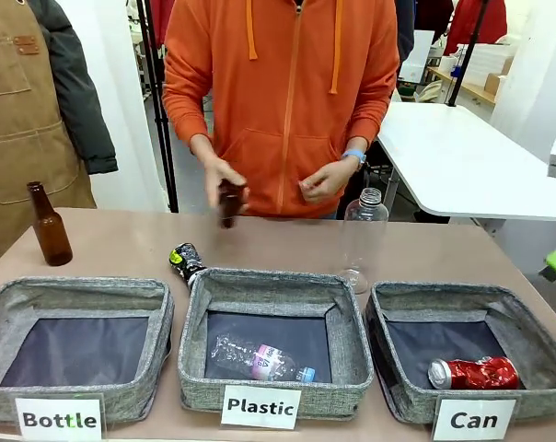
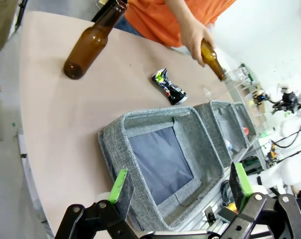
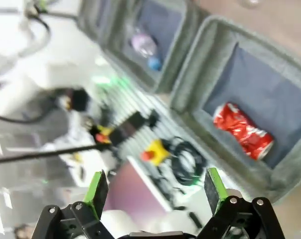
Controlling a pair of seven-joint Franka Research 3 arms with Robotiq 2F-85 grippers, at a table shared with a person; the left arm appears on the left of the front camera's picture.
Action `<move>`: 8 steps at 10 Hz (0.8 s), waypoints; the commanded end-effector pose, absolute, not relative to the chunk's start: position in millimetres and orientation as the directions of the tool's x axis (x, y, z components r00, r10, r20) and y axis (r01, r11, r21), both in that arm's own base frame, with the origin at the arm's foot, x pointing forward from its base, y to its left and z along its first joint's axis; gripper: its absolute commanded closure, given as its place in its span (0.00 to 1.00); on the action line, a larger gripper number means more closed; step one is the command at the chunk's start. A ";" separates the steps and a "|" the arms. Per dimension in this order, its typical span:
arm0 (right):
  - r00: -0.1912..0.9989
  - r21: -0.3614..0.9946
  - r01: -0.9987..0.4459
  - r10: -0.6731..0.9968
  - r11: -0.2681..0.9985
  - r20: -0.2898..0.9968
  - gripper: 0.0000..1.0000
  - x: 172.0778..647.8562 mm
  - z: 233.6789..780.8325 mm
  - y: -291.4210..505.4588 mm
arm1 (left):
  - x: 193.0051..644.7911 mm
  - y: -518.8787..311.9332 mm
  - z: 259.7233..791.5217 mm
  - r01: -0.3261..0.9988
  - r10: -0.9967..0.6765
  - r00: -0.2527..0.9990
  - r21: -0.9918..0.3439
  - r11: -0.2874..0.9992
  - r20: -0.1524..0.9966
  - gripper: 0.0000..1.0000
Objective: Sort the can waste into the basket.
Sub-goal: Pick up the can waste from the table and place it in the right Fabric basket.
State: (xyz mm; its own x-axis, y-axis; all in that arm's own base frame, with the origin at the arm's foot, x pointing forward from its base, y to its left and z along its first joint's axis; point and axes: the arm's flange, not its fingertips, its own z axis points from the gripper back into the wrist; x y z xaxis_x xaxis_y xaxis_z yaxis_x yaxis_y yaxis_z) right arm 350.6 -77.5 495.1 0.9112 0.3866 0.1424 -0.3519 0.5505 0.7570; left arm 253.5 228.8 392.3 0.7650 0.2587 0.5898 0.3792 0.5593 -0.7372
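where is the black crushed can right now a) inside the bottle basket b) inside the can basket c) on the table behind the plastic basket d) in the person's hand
C: the black can lies on the table by the far left corner of the Plastic basket, outside it.

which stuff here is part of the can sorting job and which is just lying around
Part of the job:
- red can, lying in the Can basket
- black can, on the table behind the Plastic basket

Just lying about:
- standing brown bottle
- second brown bottle, in the person's hand
- upright clear bottle
- crushed plastic bottle, in the Plastic basket
- Bottle basket
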 end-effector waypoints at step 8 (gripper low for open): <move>0.986 0.888 -0.105 0.166 0.448 0.033 0.00 350.4 491.2 -103.8 | 142.9 358.0 494.8 0.487 0.441 0.690 -0.819 0.304 0.574 0.00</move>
